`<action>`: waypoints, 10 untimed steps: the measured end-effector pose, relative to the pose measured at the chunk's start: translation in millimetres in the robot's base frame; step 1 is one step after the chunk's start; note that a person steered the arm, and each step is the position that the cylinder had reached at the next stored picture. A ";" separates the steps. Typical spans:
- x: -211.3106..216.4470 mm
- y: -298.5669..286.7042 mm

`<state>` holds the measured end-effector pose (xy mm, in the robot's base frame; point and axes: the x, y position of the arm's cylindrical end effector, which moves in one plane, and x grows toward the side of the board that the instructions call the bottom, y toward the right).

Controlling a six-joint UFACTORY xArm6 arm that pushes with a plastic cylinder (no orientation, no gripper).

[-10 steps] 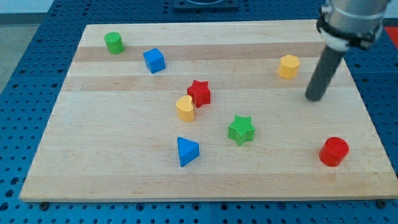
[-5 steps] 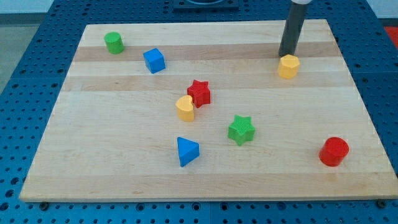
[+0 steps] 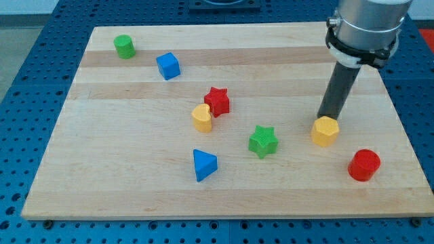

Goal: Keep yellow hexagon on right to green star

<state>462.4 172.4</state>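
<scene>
The yellow hexagon [image 3: 325, 131] is sitting to the view's right of the green star [image 3: 263, 141], near the red cylinder [image 3: 364, 165], and the tip [image 3: 326, 117] – a bare rod with no jaws – is touching its upper edge, so the next move is probably needing only a small push.

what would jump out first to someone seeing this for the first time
The dark rod coming down from the view's upper right, with my tip right at the top edge of the yellow hexagon. That hexagon sits to the view's right of the green star, with a red cylinder further right and lower.
</scene>
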 end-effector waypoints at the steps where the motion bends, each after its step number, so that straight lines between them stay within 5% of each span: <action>1: -22.1 20.0; 4: 10.3 50.5; 10: 16.5 -6.5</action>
